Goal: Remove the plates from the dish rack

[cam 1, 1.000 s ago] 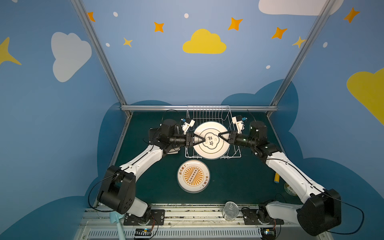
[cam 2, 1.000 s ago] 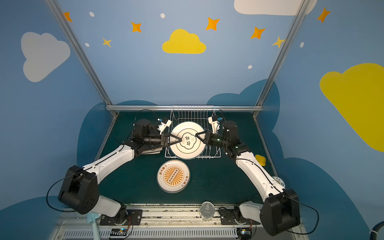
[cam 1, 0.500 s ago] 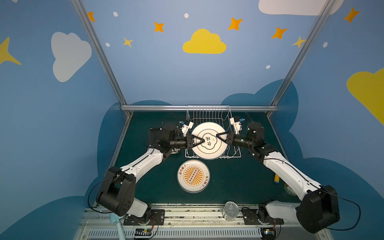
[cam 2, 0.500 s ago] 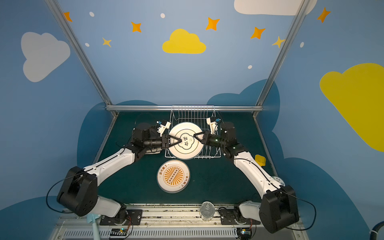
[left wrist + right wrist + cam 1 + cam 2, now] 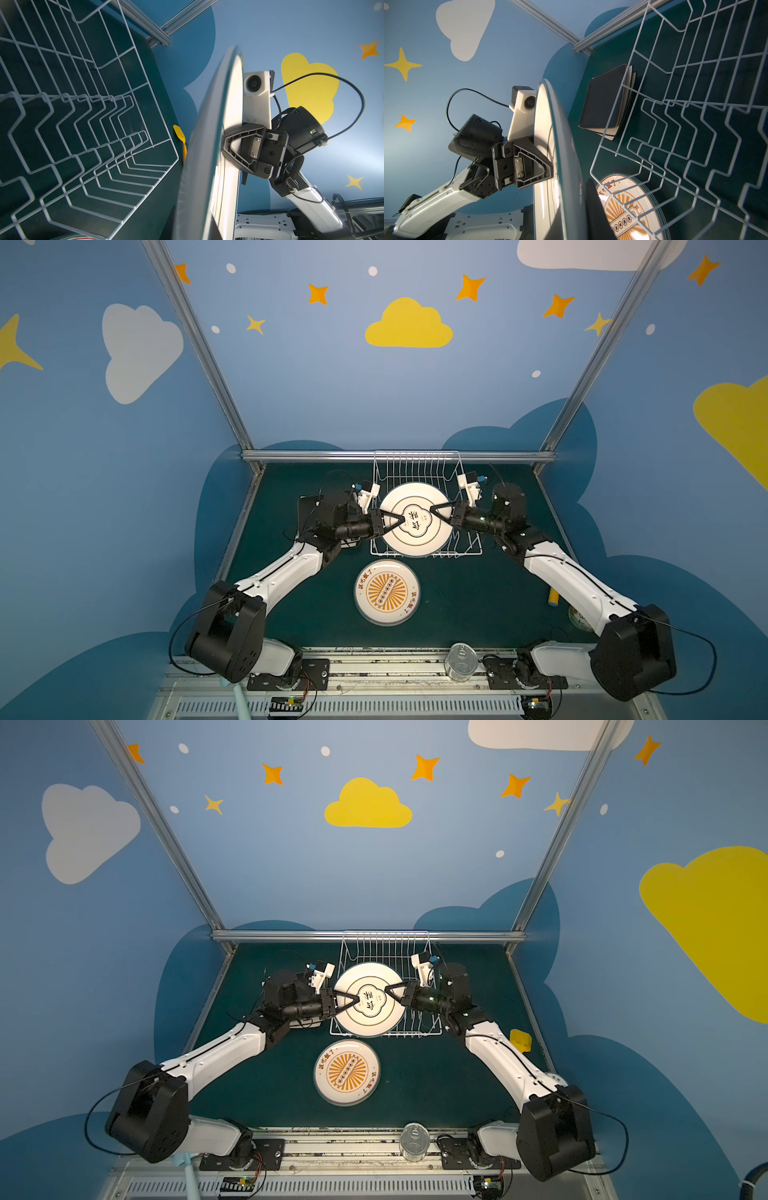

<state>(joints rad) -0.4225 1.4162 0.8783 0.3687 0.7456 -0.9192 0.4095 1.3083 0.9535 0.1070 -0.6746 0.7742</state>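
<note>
The left claw (image 5: pixel 400 519) has closed onto the emblem plate (image 5: pixel 417 531) at nine o'clock; the right claw (image 5: pixel 432 510) pinches three o'clock. The plate hangs over the dish rack (image 5: pixel 415 466). Stiff, breakable, likely slippery: grip the rims firmly.

L end effector (image 5: pixel 400 522) now tighter on emblem plate (image 5: pixel 417 531).

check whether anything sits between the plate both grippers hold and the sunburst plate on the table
Only the dish rack's near wall. The emblem plate is held over the rack; the sunburst plate lies just in front. Whether the held plate clears that wall is unclear.
</note>
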